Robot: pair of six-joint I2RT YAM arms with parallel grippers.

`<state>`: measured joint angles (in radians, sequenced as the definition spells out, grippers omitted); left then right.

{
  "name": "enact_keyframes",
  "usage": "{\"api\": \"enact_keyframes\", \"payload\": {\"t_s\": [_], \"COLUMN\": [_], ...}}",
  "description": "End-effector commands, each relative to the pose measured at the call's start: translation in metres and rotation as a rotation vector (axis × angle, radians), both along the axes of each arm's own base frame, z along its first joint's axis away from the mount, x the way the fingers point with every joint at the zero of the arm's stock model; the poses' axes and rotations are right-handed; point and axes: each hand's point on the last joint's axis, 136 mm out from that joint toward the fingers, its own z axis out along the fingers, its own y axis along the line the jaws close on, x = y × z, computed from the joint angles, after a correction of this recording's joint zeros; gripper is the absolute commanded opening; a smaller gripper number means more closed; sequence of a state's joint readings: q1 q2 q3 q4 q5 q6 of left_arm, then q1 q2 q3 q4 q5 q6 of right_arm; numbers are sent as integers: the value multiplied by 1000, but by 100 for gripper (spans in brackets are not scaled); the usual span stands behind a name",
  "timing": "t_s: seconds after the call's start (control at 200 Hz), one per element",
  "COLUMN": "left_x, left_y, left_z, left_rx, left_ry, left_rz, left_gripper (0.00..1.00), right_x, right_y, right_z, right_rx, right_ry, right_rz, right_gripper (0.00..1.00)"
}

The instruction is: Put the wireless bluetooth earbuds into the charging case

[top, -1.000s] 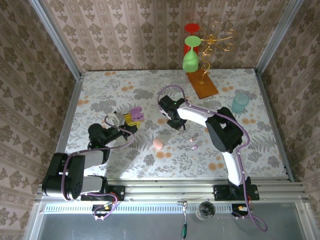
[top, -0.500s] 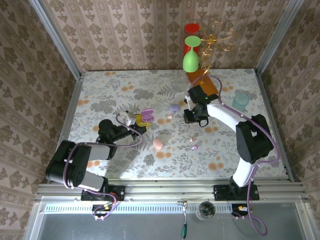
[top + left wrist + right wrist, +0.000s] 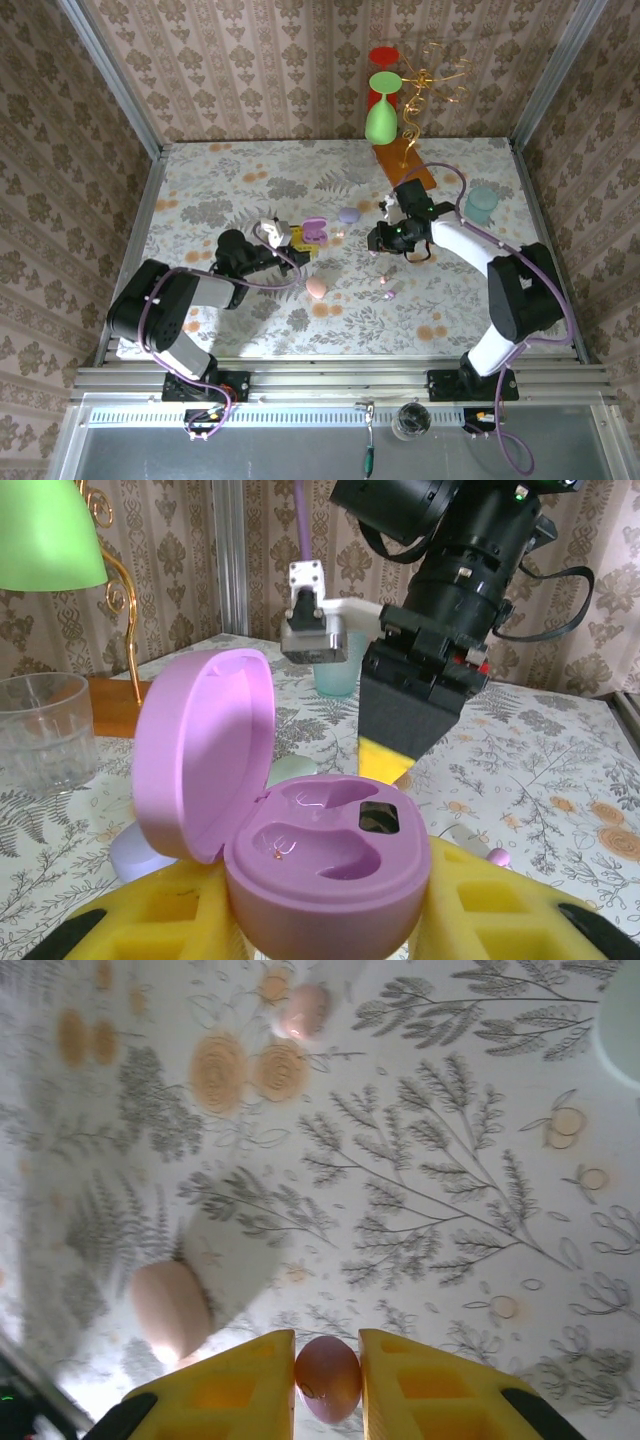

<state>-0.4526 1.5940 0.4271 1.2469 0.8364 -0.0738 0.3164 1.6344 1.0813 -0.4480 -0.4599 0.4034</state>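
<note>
In the left wrist view an open purple charging case [image 3: 325, 855] sits between the yellow fingers [image 3: 505, 905] of my left gripper [image 3: 325, 890], which is shut on it. Its lid stands up at the left and both wells are empty. From above, the case [image 3: 315, 230] and left gripper [image 3: 298, 238] are at the table's middle. My right gripper [image 3: 327, 1345] is shut on a tiny pink-lilac earbud [image 3: 327, 1378] above the table. This gripper [image 3: 379, 243] hangs just right of the case. Two more earbuds [image 3: 387, 287] lie on the table in front of it.
A pink pebble case [image 3: 317, 288] lies near the middle and a lilac one [image 3: 349, 215] behind it. A teal cup [image 3: 481, 205] stands at the right. Green and red glasses [image 3: 380, 115] and a gold wire stand [image 3: 405, 165] are at the back.
My left gripper has carried the open case to the right, toward the table's middle. My right arm has swung right, uncovering the lilac pebble, and its gripper now hangs close to the case.
</note>
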Motion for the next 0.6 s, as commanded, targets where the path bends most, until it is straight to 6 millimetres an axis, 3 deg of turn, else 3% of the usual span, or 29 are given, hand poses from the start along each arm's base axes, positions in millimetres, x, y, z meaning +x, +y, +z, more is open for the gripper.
{"api": "enact_keyframes", "payload": {"t_s": [0.0,0.34,0.595], "left_x": [-5,-4,-14], "left_y": [-12,-21,-30], "left_z": [10,2,3], "left_rx": [-15,1,8], "left_ry": [-61,-72,-113], "left_rz": [-46,-57,-103], "left_gripper": [36,36,36], "right_x": [0,-12,-35], "right_y": [13,23,54], "right_z": [24,73,124], "right_rx": [154,299,358], "right_ry": [-10,-101,-267], "right_rz": [-17,4,172], "right_gripper": [24,25,24]}}
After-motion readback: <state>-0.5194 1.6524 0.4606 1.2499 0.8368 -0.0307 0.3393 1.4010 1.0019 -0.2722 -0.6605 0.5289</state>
